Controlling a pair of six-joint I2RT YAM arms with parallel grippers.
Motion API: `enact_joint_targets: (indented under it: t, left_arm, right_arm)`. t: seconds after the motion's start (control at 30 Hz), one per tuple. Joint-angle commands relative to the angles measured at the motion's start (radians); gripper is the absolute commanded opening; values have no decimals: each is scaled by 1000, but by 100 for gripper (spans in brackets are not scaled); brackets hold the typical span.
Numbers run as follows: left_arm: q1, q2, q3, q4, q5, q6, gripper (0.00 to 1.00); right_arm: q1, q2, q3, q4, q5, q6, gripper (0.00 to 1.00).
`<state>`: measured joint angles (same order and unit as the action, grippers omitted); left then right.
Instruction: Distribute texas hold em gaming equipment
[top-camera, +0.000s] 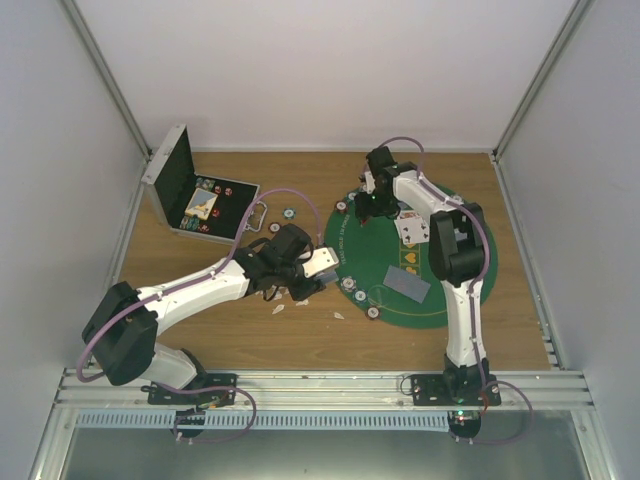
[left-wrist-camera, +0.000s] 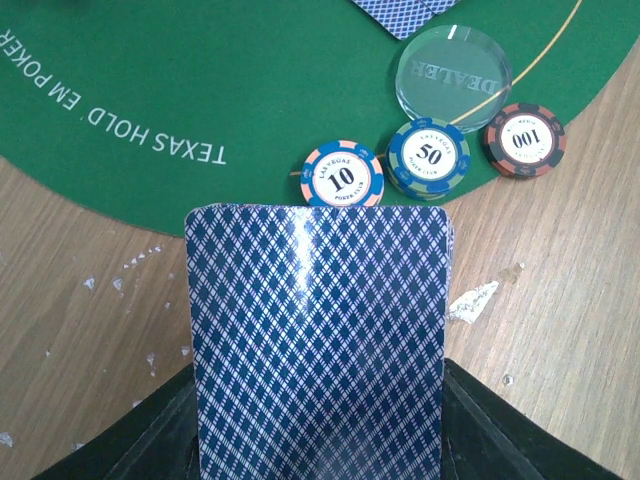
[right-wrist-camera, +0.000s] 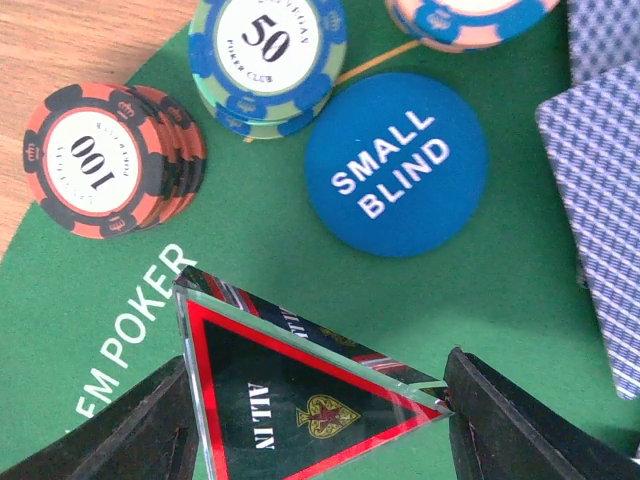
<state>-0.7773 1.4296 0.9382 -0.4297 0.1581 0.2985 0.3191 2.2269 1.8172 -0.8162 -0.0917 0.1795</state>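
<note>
My left gripper (left-wrist-camera: 318, 445) is shut on a stack of blue-patterned playing cards (left-wrist-camera: 318, 340), held over the wood just short of the green mat's edge (left-wrist-camera: 150, 80). Beyond the cards lie a 10 chip (left-wrist-camera: 343, 178), a 50 chip stack (left-wrist-camera: 429, 157), a 100 chip stack (left-wrist-camera: 524, 139) and a clear dealer button (left-wrist-camera: 453, 72). My right gripper (right-wrist-camera: 315, 430) grips a red-black triangular "ALL IN" token (right-wrist-camera: 300, 390) over the mat's far left part (top-camera: 365, 205). Near it are a blue small-blind button (right-wrist-camera: 396, 165), 100 chips (right-wrist-camera: 105, 160) and 50 chips (right-wrist-camera: 265, 60).
An open metal case (top-camera: 190, 190) holding chips and cards stands at the back left. Face-up cards (top-camera: 412, 230) and a face-down card pile (top-camera: 405, 285) lie on the mat (top-camera: 420, 310). White scraps (left-wrist-camera: 472, 300) dot the wood. Two chips (top-camera: 282, 220) lie off the mat.
</note>
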Motion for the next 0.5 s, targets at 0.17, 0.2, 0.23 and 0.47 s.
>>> enact_joint_targets:
  t: [0.17,0.2,0.23,0.47]
  left_arm:
    - [7,1,1,42,3,-1,55]
    - [7,0,1,41,3,-2,55]
    - [7,0,1,41,4,-2,55]
    - [7,-6,-2,42,-2,0,55]
  right_arm:
    - [21,93,104,-36,-43,-1,58]
    - [21,99,116,-41,-39,3,58]
    - [21,107,124,-48,-35,6,59]
    - [21,150,143,-64,-7,31,59]
